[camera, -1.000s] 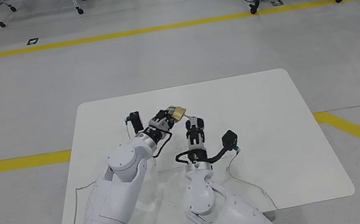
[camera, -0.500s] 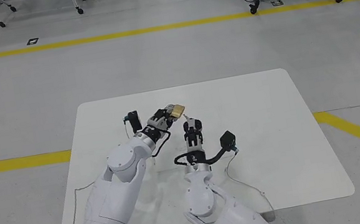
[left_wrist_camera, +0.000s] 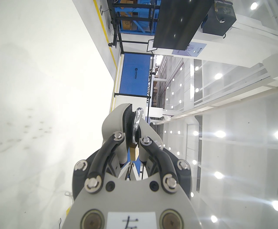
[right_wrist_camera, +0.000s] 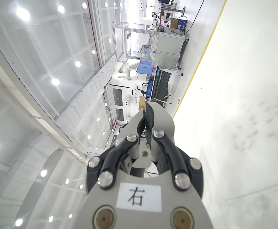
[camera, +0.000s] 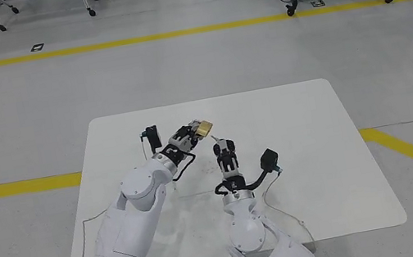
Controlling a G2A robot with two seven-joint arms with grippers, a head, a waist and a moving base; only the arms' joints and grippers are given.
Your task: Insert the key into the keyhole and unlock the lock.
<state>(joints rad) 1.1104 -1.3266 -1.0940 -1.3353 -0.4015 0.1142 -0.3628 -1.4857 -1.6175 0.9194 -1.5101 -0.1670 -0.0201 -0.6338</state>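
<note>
A brass padlock (camera: 202,129) with a silver shackle (left_wrist_camera: 138,117) is held above the middle of the white table (camera: 306,127). My left gripper (camera: 190,136) is shut on the padlock, whose brass body (left_wrist_camera: 134,152) sits out past the fingertips. My right gripper (camera: 223,147) hangs just to the near right of the lock, a small gap apart. It is shut on a key (right_wrist_camera: 141,103) whose tip pokes out past the fingertips (right_wrist_camera: 149,112). The lock's keyhole is hidden.
Both arms meet over the table's middle. Cables trail from the wrists, with a black wrist camera (camera: 266,157) beside the right arm. Yellow floor lines (camera: 409,147) run past the table.
My right gripper came slightly closer to the padlock, then eased back a little to the right with the key. The left gripper and padlock stayed put.
</note>
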